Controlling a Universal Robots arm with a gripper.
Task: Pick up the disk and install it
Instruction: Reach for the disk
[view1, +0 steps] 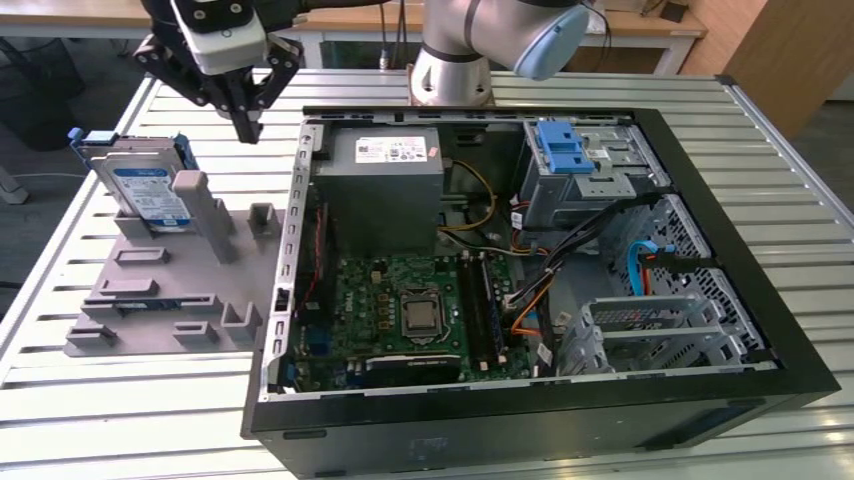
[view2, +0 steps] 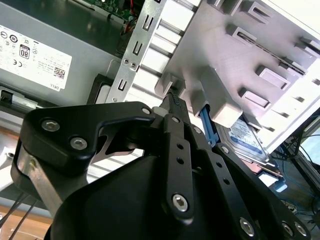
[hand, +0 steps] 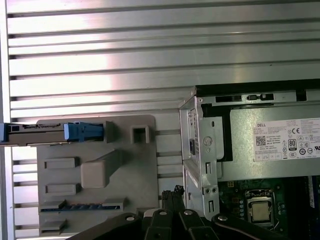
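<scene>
On the exterior view's left, the disk (view1: 138, 185) stands on its short end in a grey slotted fixture (view1: 147, 290), label facing outward, its blue carrier framing it. The fixture lies flat on the slatted metal tabletop (view1: 134, 400), just beside the open computer case (view1: 747, 380). The gripper (view1: 250, 132) hangs above the tabletop near the fixture's far end, between the disk and the case's corner, apart from both. Its black fingers are drawn together to a single point with nothing between them.

Inside the case sit the grey power supply (view1: 387, 190), the green motherboard (view1: 400, 310) and a drive cage with a bright blue latch (view1: 566, 150) on top.

Looking along the fingers (view2: 177, 145) in the second wrist view, the disk (view2: 245, 137) shows beyond the fixture (view2: 220, 45). The first wrist view shows the disk (hand: 40, 134) edge-on at the fixture's (hand: 130, 170) far side, with the gripper (hand: 172, 195) nearer the case wall.
</scene>
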